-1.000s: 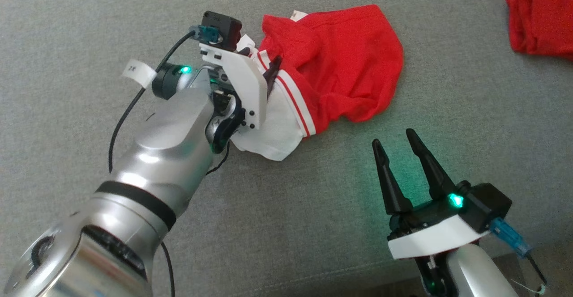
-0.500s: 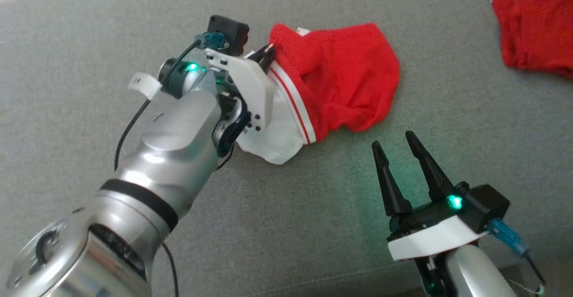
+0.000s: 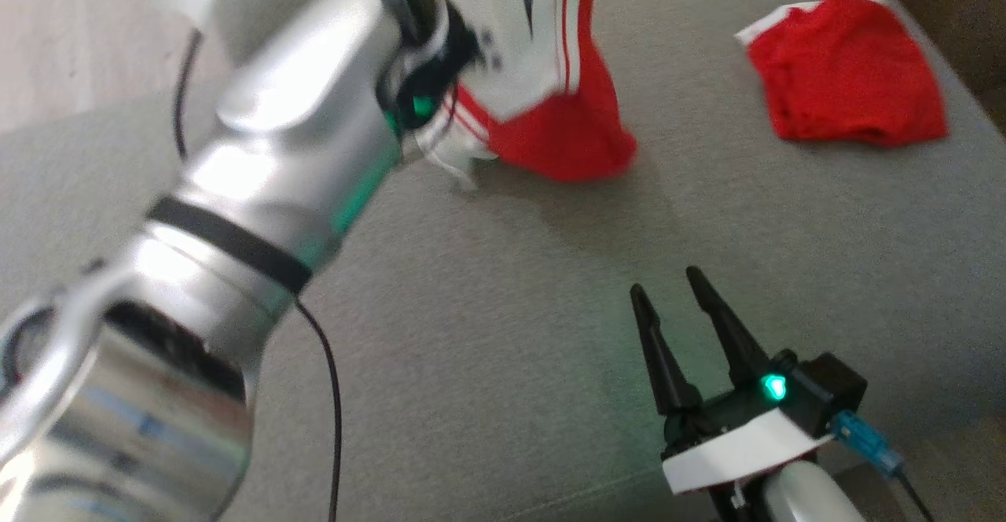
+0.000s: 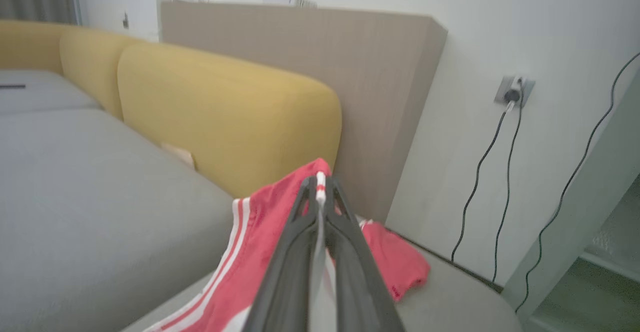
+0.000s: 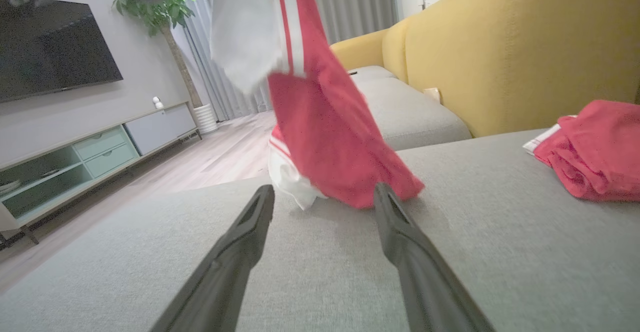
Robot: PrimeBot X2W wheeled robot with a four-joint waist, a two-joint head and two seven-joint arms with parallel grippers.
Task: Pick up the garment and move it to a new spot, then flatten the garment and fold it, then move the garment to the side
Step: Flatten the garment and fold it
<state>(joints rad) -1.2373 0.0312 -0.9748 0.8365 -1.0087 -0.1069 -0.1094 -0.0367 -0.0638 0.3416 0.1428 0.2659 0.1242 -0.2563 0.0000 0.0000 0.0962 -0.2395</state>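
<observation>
The garment [image 5: 325,137], red with a white striped band, hangs from the left gripper [image 4: 320,184], whose fingers are pressed together on the white-and-red band at their tips. Its lower edge lies at or just above the grey seat cushion [image 3: 511,349]; contact cannot be confirmed. The right gripper [image 3: 666,281] hovers low over the cushion, near the garment but apart from it, fingers spread and holding nothing. A second red garment [image 3: 849,86] lies well apart to the right, near the yellow backrest [image 4: 225,117]. The step in hand appears to be the pick-up and transfer to a new spot; flattening, folding and moving aside are not yet begun. The next move calls for carrying the garment over bare cushion, clear of the second garment, then lowering it so the fabric spreads rather than bunches. The single-point hold leaves the fabric in folds, so the right gripper will probably need to take a second edge.
</observation>
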